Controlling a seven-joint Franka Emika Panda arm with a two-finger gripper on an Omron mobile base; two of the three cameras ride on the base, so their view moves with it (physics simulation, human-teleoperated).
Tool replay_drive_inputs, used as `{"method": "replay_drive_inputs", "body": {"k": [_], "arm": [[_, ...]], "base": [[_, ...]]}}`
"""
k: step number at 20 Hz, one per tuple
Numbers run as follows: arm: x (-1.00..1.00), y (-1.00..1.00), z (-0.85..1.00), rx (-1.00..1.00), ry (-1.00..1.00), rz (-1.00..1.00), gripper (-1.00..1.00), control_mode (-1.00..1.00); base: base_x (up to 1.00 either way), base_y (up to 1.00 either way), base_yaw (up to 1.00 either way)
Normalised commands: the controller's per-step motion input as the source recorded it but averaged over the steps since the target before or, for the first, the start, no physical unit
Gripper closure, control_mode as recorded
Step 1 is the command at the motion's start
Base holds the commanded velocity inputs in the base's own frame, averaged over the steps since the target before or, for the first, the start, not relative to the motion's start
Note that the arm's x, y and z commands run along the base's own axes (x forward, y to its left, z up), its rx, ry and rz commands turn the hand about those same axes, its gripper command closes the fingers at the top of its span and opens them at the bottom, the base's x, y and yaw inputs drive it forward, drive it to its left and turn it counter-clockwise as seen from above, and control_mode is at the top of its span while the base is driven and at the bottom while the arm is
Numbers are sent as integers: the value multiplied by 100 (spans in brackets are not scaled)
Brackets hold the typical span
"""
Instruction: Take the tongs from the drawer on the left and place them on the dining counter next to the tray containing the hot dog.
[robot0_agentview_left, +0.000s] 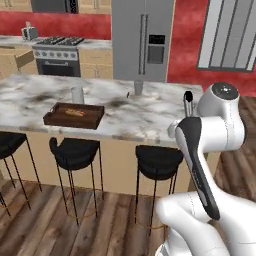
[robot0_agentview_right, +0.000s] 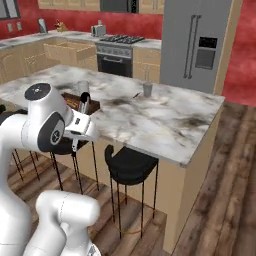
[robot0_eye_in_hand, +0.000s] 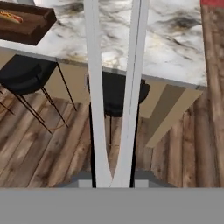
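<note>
With the tongs (robot0_eye_in_hand: 114, 87) clamped in my pincer (robot0_eye_in_hand: 113, 181), retrieval is done; I judge placement on the surface (robot0_agentview_left: 150, 117) beside the tray (robot0_agentview_left: 74, 115) remains.

You find the tray (robot0_agentview_left: 74, 116) on the dining counter (robot0_agentview_left: 145, 117) toward its left end, with the hot dog (robot0_agentview_left: 75, 112) lying in it and a cup (robot0_agentview_left: 77, 94) standing just behind it; a second cup (robot0_agentview_left: 138, 88) stands farther right near the counter's back edge. Three stools (robot0_agentview_left: 75, 152) stand in a row before the counter on your side. Behind the counter, the stove (robot0_agentview_left: 57, 55) sits left of the refrigerator (robot0_agentview_left: 142, 40), and the drawer (robot0_agentview_right: 70, 52) stands pulled out left of the stove.
</note>
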Motion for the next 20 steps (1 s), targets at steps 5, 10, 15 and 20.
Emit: {"method": "replay_drive_inputs", "body": {"k": [5, 10, 15, 20], "arm": [[0, 0, 0, 0, 0, 0, 100, 100], [0, 0, 0, 0, 0, 0, 100, 100], [0, 0, 0, 0, 0, 0, 100, 100], [0, 0, 0, 0, 0, 0, 100, 100]], "base": [[18, 100, -40], [15, 98, -35], [20, 92, -28], [49, 25, -21]]}}
